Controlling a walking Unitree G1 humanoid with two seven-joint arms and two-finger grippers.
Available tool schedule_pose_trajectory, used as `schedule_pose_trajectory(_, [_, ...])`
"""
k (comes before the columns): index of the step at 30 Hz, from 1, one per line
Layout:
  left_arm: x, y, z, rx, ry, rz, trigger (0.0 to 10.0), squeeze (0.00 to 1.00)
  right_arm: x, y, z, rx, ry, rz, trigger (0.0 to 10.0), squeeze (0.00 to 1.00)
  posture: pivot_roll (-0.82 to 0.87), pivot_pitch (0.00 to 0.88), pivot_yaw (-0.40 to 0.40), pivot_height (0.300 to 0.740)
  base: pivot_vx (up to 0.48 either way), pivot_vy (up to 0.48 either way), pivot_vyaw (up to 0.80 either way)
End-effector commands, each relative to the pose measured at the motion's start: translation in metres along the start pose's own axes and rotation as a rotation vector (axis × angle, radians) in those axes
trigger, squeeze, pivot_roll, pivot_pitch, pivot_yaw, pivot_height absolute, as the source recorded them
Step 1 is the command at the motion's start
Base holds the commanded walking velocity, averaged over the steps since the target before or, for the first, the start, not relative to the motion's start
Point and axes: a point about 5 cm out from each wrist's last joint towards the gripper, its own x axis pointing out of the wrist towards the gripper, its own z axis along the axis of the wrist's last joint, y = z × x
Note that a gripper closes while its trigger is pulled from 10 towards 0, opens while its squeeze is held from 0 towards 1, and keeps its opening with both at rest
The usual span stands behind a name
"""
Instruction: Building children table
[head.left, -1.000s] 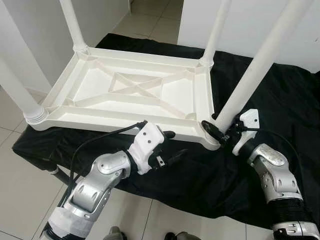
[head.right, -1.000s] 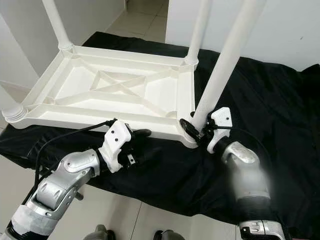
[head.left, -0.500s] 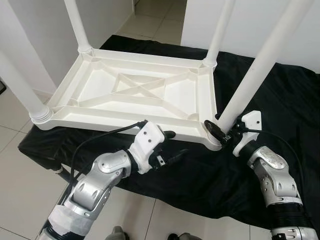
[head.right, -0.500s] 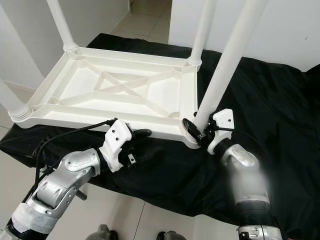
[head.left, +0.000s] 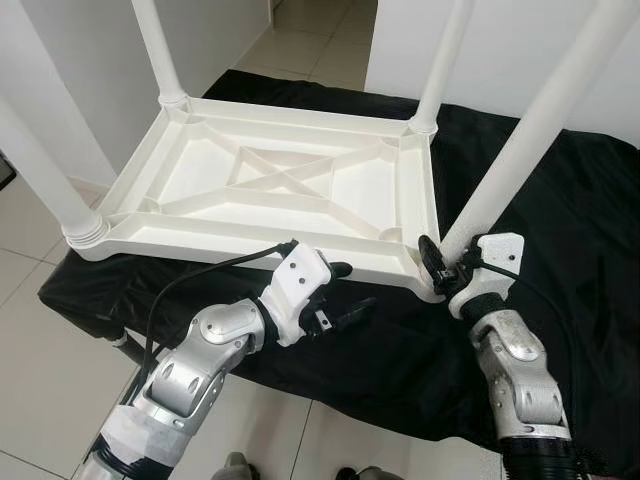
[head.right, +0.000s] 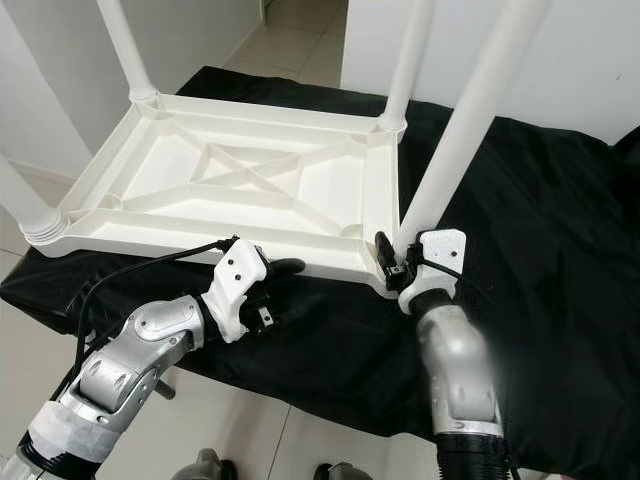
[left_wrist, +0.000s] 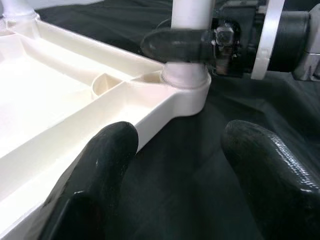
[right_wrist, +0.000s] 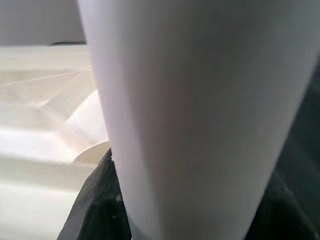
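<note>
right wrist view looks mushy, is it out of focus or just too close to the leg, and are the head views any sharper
Right wrist view: the white table leg sits so near the lens that it is soft and featureless. Left wrist view: the left gripper's fingers are blurred up close, while the right gripper at the leg is sharper. Right eye view: scene crisp, but the right forearm is smeared.

Surface (head.left: 560, 210) draped in black cloth (head.left: 400, 350), cloth hanging over near edge above tiled floor (head.left: 40, 400). White tabletop (head.left: 280, 190) lies upside down on cloth, toward surface's left side, ribbed underside up, four legs standing upward.
</note>
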Motion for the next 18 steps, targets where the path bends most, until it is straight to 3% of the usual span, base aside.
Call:
schedule_pose_trajectory(1, [-0.002, -0.001, -0.002, 0.018, 0.012, -0.044, 10.0, 0.0, -0.01, -0.018, -0.022, 0.022, 0.112, -0.114, 10.0, 0.0, 0.0, 0.144, 0.015, 0.74, 0.0, 0.0, 0.0])
schedule_pose_trajectory(4, [0.0, 0.008, 0.0, 0.03, 0.01, -0.014, 10.0, 0.0, -0.014, 0.002, -0.03, 0.043, 0.138, -0.33, 10.0, 0.0, 0.01, 0.126, 0.014, 0.74, 0.0, 0.0, 0.0])
schedule_pose_trajectory(8, [0.001, 0.011, 0.001, 0.038, 0.005, 0.0, 10.0, 0.0, -0.013, 0.017, -0.031, 0.068, 0.137, -0.414, 10.0, 0.0, 0.02, 0.124, 0.011, 0.74, 0.0, 0.0, 0.0])
schedule_pose_trajectory(14, [-0.001, 0.017, 0.001, 0.044, 0.003, 0.054, 10.0, 0.0, -0.008, 0.028, -0.031, 0.079, 0.129, -0.385, 10.0, 0.0, 0.03, 0.117, 0.006, 0.74, 0.0, 0.0, 0.0])
schedule_pose_trajectory(15, [-0.001, 0.02, 0.002, 0.037, -0.002, 0.083, 10.0, 0.0, -0.008, 0.028, -0.03, 0.096, 0.112, -0.361, 10.0, 0.07, 0.03, 0.121, 0.005, 0.74, 0.0, 0.0, 0.0])
schedule_pose_trajectory(17, [-0.001, 0.02, 0.002, 0.037, -0.002, 0.083, 10.0, 0.0, -0.008, 0.028, -0.03, 0.096, 0.112, -0.361, 10.0, 0.07, 0.03, 0.121, 0.005, 0.74, 0.0, 0.0, 0.0])
schedule_pose_trajectory(18, [-0.001, 0.022, 0.003, 0.025, -0.011, 0.104, 10.0, 0.0, -0.009, 0.027, -0.027, 0.108, 0.083, -0.338, 10.0, 1.0, 0.03, 0.122, 0.003, 0.74, 0.0, 0.0, 0.0])
